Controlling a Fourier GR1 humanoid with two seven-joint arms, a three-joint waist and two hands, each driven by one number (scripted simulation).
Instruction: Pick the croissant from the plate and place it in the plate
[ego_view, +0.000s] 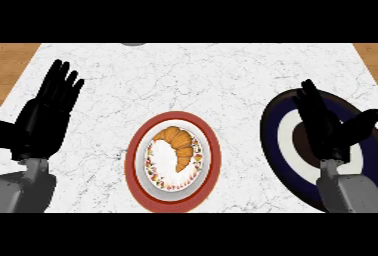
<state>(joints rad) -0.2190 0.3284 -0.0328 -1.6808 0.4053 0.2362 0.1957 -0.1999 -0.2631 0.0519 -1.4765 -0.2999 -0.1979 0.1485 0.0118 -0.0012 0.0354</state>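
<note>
Progress: not started | croissant (177, 147) on red plate (132, 165), untouched | left hand (40, 125) at left edge, fingers straight, empty | right hand (328, 135) over blue plate (269, 140), fingers straight, empty | remaining: grasp, transfer, place

The marble counter (221, 75) is carrying two plates: a red plate (173, 116) is sitting near the middle, and a dark blue plate (269, 140) is lying apart at the right.

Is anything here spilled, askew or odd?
Nothing stands out. The croissant lies whole on the red-rimmed plate, the dark blue plate sits flat on the counter, and the left hand and right hand are open.
</note>
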